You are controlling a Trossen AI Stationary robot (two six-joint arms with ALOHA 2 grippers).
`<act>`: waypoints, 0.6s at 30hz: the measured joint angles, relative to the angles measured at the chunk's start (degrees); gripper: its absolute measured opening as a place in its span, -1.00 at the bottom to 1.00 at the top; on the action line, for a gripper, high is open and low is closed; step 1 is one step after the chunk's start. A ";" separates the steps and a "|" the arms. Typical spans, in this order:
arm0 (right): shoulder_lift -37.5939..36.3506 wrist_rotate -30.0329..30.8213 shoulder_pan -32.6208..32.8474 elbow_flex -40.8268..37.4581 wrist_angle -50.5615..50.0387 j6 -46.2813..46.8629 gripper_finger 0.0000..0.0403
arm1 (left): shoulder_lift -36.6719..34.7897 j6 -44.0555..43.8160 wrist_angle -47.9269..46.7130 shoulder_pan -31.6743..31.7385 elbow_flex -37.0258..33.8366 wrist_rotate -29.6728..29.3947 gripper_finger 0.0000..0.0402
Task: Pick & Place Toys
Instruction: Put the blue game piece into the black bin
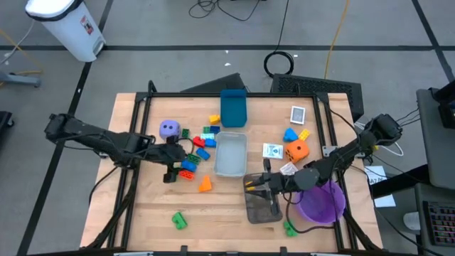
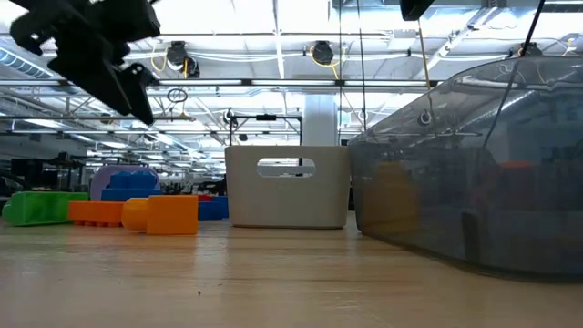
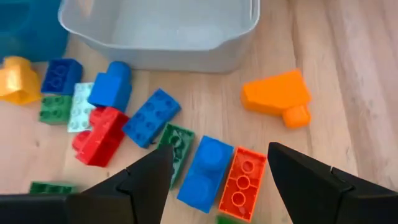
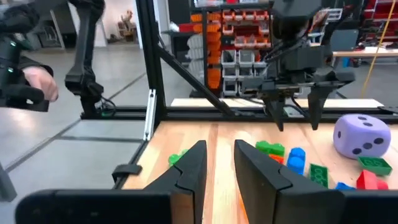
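Bricks lie on the wood left of the light grey tray [image 1: 229, 153]. Among them are a blue brick [image 3: 208, 171], an orange brick [image 3: 242, 183], a green one [image 3: 177, 144] and a red one [image 3: 99, 134]. My left gripper [image 3: 217, 155] is open and hovers above the blue and orange bricks, clear of them [image 1: 170, 173]. The purple die [image 1: 168, 129] sits behind them and the orange die [image 1: 296, 150] at the right. My right gripper [image 1: 254, 183] hangs over the far left corner of the dark grey tray [image 1: 264, 206]. Its fingers [image 4: 221, 149] stand a little apart with nothing between them. A yellow piece [image 1: 249, 183] shows below it.
A blue bin [image 1: 233, 108] stands at the back and a purple bowl [image 1: 323, 203] at the front right. An orange piece [image 1: 205, 183] and green bricks [image 1: 178, 220] [image 1: 290, 227] lie apart. Cards [image 1: 273, 151] lie near the orange die. A person's hand [image 4: 34, 84] shows beyond the table's front edge.
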 joint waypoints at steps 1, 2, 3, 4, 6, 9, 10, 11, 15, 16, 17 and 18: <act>0.00 0.02 0.00 -0.02 -0.37 -0.03 -0.64 | 1.18 0.55 0.08 0.63 0.02 0.89 0.35; 0.00 0.02 0.00 0.00 -0.52 -0.35 -0.64 | 2.77 1.14 0.31 1.25 0.02 1.86 0.35; 0.00 0.02 -0.02 0.00 -0.55 -1.04 -0.64 | 4.38 1.76 0.39 1.81 0.02 2.50 0.35; 0.00 0.00 -0.02 0.00 -0.57 -1.58 -0.64 | 5.86 2.14 0.31 2.38 0.01 2.93 0.35; 0.00 0.00 0.00 0.00 -1.09 -2.36 -0.64 | 8.37 2.78 0.66 3.41 0.00 2.92 0.35; 0.00 -0.01 0.00 -0.01 -1.69 -2.57 -0.64 | 12.22 4.49 2.50 5.03 0.00 4.71 0.35; -0.02 -0.02 0.00 -0.02 -1.96 -2.57 -0.64 | 13.41 5.10 3.08 5.62 0.00 5.97 0.35; -0.02 -0.02 0.00 -0.02 -2.49 -2.57 -0.64 | 14.45 5.59 3.86 6.14 0.00 6.67 0.35; -0.02 -0.02 0.00 -0.02 -4.07 -2.60 -0.64 | 18.07 6.77 4.61 8.41 0.00 7.39 0.35; -0.02 -0.02 0.00 -0.02 -4.45 -2.79 -0.64 | 18.63 6.81 4.81 8.96 0.00 7.43 0.35; -0.02 -0.02 0.00 -0.02 -4.93 -3.22 -0.64 | 19.04 6.87 4.86 9.49 0.00 7.83 0.35; -0.02 -0.04 0.00 -0.02 -5.47 -3.95 -0.64 | 19.35 6.99 4.83 10.03 0.00 8.70 0.35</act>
